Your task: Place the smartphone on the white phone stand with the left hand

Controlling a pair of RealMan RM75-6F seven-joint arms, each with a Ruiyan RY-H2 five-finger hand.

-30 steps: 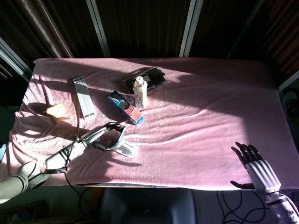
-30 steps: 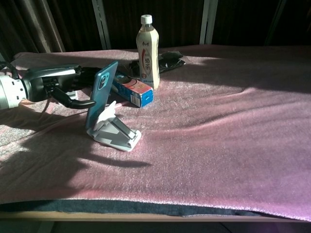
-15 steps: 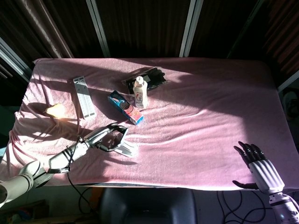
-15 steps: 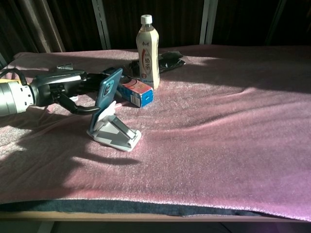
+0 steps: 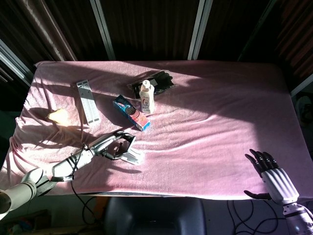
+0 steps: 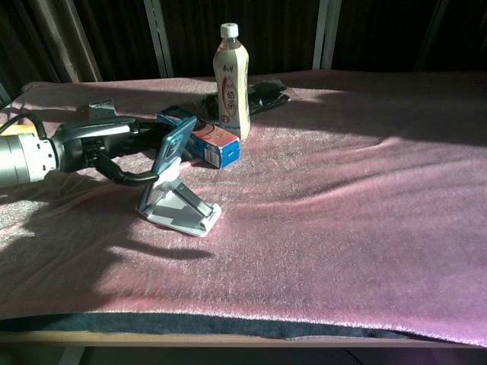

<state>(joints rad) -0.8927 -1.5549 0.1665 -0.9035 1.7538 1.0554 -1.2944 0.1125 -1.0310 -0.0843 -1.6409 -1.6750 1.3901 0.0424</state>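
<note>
The smartphone [image 6: 176, 147], teal-backed with a camera block, leans tilted against the white phone stand [image 6: 181, 205] near the table's front left. My left hand [image 6: 114, 144] is partly open at its left, thumb at its near side and fingers behind it. From above, the smartphone [image 5: 126, 144] shows edge-on over the stand [image 5: 134, 156], with the left hand [image 5: 105, 144] beside it. My right hand [image 5: 271, 174] hangs open at the front right corner, off the table edge, holding nothing.
A milk-tea bottle [image 6: 231, 82] stands behind the stand, a blue-and-red box [image 6: 205, 139] lies beside it, and a dark pouch [image 6: 259, 93] is further back. A grey folded stand [image 5: 87, 102] and a yellow object [image 5: 57, 115] lie at the left on the pink cloth [image 5: 220, 127].
The left hand has lowered and tilted the smartphone back onto the white stand. The forearm dropped closer to the table. The right hand has barely moved.
</note>
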